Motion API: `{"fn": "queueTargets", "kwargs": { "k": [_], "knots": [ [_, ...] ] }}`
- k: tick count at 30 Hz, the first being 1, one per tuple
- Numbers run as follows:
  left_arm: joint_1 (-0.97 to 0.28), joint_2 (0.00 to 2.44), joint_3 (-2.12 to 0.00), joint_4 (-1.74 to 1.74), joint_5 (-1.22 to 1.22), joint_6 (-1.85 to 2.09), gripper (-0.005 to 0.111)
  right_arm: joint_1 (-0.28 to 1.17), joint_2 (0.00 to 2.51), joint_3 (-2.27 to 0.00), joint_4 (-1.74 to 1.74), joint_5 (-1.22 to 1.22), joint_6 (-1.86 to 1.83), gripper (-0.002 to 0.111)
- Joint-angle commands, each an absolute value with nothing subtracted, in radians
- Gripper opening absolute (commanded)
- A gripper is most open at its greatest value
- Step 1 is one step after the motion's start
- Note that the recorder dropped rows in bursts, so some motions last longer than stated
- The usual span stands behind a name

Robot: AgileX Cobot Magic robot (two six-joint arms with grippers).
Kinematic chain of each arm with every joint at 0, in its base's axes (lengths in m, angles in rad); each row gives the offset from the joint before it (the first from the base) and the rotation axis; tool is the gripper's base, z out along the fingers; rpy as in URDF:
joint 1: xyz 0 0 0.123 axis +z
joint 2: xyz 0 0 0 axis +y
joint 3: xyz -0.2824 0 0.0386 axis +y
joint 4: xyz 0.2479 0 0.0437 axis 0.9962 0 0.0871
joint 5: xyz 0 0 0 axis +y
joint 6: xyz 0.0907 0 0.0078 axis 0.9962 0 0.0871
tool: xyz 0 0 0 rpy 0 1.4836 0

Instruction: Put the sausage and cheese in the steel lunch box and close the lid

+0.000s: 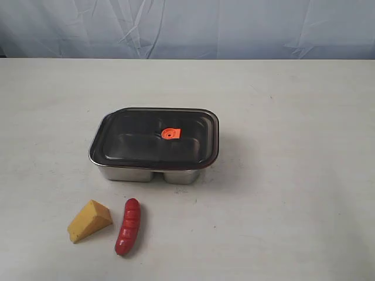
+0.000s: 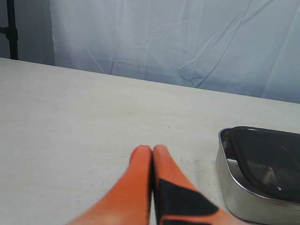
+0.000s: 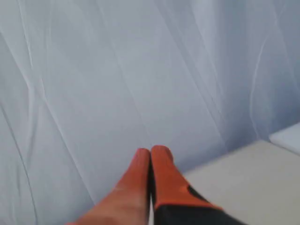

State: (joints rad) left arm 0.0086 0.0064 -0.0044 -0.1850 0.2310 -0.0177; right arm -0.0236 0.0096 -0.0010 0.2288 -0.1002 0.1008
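The steel lunch box [image 1: 137, 174] stands mid-table with the dark smoky lid [image 1: 140, 140] resting on it, its orange-red valve [image 1: 170, 134] near the middle. In front of it lie the yellow-orange cheese [image 1: 89, 220] wedge and, just to its right, the red ridged sausage [image 1: 128, 226]. Neither arm shows in the exterior view. In the left wrist view my left gripper [image 2: 152, 150] is shut with nothing in it, well above bare table, the lunch box [image 2: 243, 197] and lid [image 2: 272, 159] off to one side. My right gripper [image 3: 150, 152] is shut and empty, facing the backdrop.
A pale blue wrinkled cloth [image 1: 187, 26] hangs behind the white table [image 1: 293, 193]. A dark stand post [image 2: 10, 28] shows at the corner of the left wrist view.
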Motion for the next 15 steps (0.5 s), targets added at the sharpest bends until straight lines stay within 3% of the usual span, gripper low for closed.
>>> {"fn": "queueTargets", "kwargs": {
  "k": [1,5,11,15],
  "knots": [
    [0.008,0.000,0.000,-0.186,0.224,-0.016,0.000,-0.027,0.003,0.000,0.469,-0.397,0.243,0.000],
    [0.008,0.000,0.000,-0.186,0.224,-0.016,0.000,-0.027,0.003,0.000,0.369,-0.343,0.679,0.000],
    [0.008,0.000,0.000,-0.186,0.224,-0.016,0.000,-0.027,0.056,-0.082,-0.320,-0.233,1.232,-0.001],
    [0.008,0.000,0.000,-0.186,0.224,-0.016,0.000,-0.027,0.295,-0.292,-0.783,-0.216,1.463,-0.001]
  ]
}}
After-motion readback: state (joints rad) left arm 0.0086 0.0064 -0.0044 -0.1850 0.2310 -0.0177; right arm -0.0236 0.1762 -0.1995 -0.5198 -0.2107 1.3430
